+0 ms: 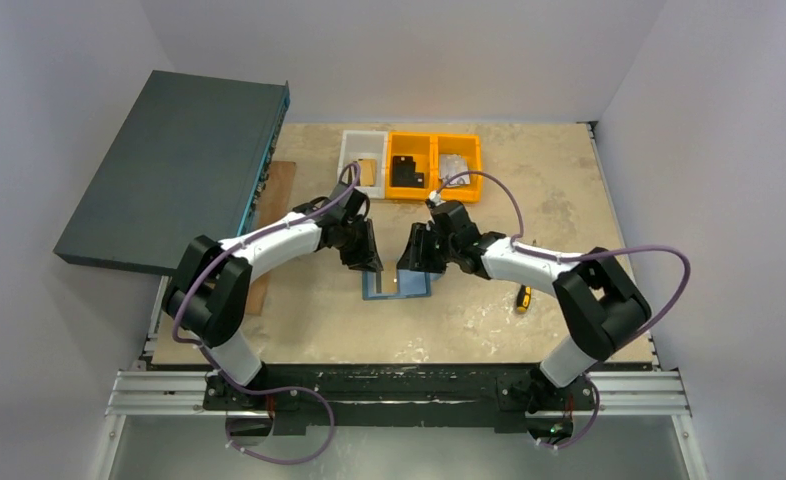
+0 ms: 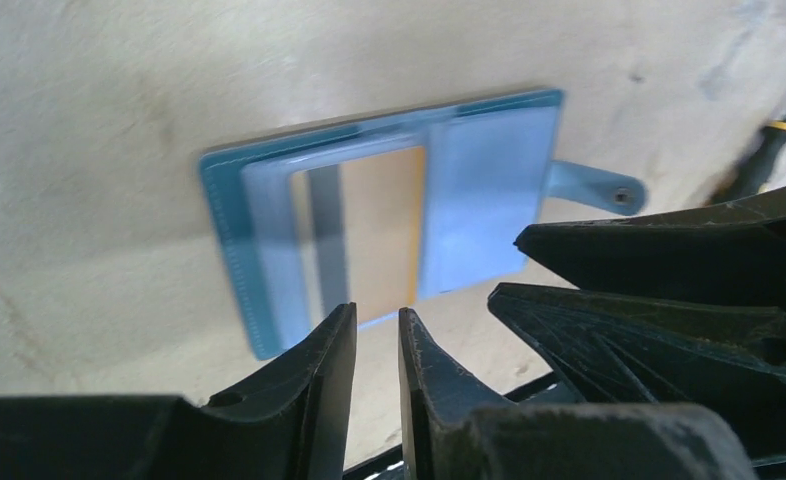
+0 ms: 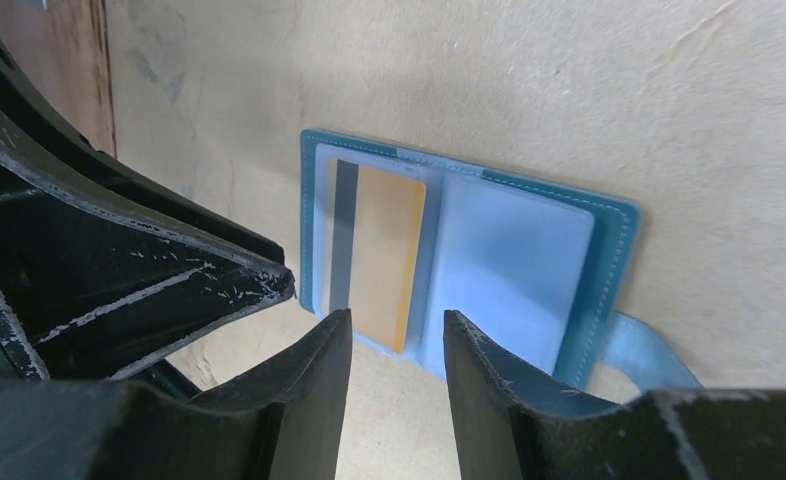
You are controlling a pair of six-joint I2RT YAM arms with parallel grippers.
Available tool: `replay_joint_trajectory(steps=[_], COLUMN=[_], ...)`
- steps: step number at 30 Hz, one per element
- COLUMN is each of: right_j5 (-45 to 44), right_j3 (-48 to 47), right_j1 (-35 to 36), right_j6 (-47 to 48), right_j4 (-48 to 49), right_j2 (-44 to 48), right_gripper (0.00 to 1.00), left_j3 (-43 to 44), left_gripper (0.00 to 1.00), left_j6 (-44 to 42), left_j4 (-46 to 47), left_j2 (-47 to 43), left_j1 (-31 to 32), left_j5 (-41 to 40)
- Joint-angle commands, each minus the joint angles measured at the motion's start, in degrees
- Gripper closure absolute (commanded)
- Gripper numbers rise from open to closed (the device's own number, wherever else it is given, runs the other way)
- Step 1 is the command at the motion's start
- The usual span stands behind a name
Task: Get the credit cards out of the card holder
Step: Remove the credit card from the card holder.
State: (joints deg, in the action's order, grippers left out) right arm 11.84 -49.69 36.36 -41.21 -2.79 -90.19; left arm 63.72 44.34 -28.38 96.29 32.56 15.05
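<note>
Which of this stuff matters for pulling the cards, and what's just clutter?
Job: card holder, lying open; gold card in its pocket, grey strip on it.
Clutter: screwdriver, orange bins, white bin, dark flat box, wooden board.

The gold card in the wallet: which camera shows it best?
Right wrist: the gold card is sharp and almost whole in the open wallet. Left wrist shows it blurrier. From above it is small and partly covered.

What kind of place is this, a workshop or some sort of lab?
Probably a robotics lab test bench. A left arm and right arm are bolted to a rail at the table edge, plain white walls box it in, and orange bins sit at the back.
</note>
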Motion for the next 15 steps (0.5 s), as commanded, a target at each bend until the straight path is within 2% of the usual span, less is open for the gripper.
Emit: replay_joint_trajectory(steps=[1, 15], right_j5=[3.26, 6.26], right_j3=[-2.58, -3.29], right_j1=[0.30, 0.31], right_j6=[-1.31, -2.35], right_j4=[5.83, 10.05], right_j2=[-3.49, -11.86], right_gripper=[0.62, 0.63], left_j3=[-2.35, -2.46], left_gripper=[0.80, 0.91], left_j6=[-0.47, -0.98], left_j4=[1.27, 2.54], left_j2=[-1.05, 3.38], left_j1=[-0.56, -0.43], left_j5=[-1.82, -4.23])
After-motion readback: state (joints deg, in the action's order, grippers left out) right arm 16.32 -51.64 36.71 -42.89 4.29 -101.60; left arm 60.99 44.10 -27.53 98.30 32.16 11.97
